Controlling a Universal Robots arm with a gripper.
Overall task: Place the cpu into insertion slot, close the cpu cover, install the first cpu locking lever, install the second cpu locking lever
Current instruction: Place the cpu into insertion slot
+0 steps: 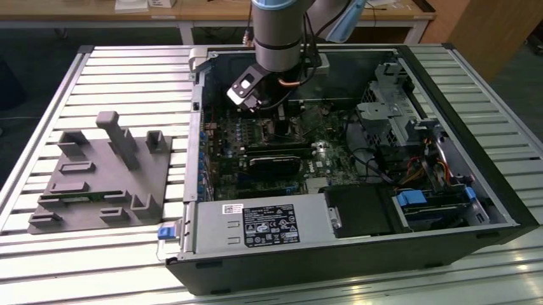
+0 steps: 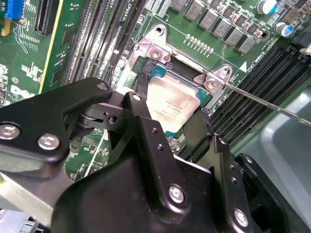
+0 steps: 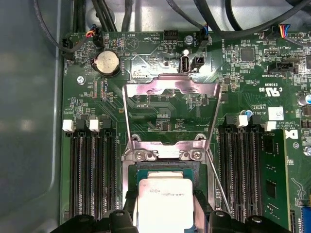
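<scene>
- Fingers [image 2: 198, 130] are closed on the cpu [image 2: 172, 104], one on each of two opposite edges and touching it. Both wrist views agree.
- cpu is low over the insertion slot [image 3: 160, 173], metal top up. A strip of the slot's dark inside shows past the chip's far edge. Can't tell if it rests in the slot or hangs just above.
- cpu cover [image 3: 170, 86] is swung open, lying back from the slot on its hinge side, with board visible through its window.
- One locking lever [image 2: 272, 105], a thin bare rod, runs from a slot corner out over the memory slots [image 3: 90, 170], unlatched. Second lever is too unclear to call.
- Exterior view: arm [image 1: 278, 38] reaches down into the open computer case [image 1: 339, 264] on the slatted bench [image 1: 127, 70]. Grey fixture block [image 1: 93, 184] lies on the bench to the exterior view's left of the case, well apart from the work.
- Step in hand, my read: the first one, cpu into slot. Cover and both levers not yet done.
- What the move from here calls for, as a judgement:
  - chip level and square to the slot rim, corners lined up
  - no sideways drag or hard push, since the contacts are likely delicate
  - room for the fingers to let go without nudging it
  - cover and rod clear of the chip
</scene>
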